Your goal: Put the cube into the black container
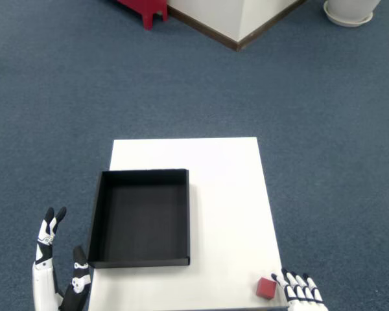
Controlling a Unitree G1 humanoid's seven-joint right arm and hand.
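Head camera, steep downward look (single view)

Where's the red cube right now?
In the head view, the red cube sits at the white table's near right corner, beside the right hand.

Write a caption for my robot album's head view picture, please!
Robot hand open beside the red cube near the white table's edge, with the empty black container waiting.

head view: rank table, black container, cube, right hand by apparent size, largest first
1. table
2. black container
3. right hand, though the frame edge cuts it off, so only the visible part counts
4. cube

The hand's visible part clearly exceeds the cube, so 3 and 4 are not close.
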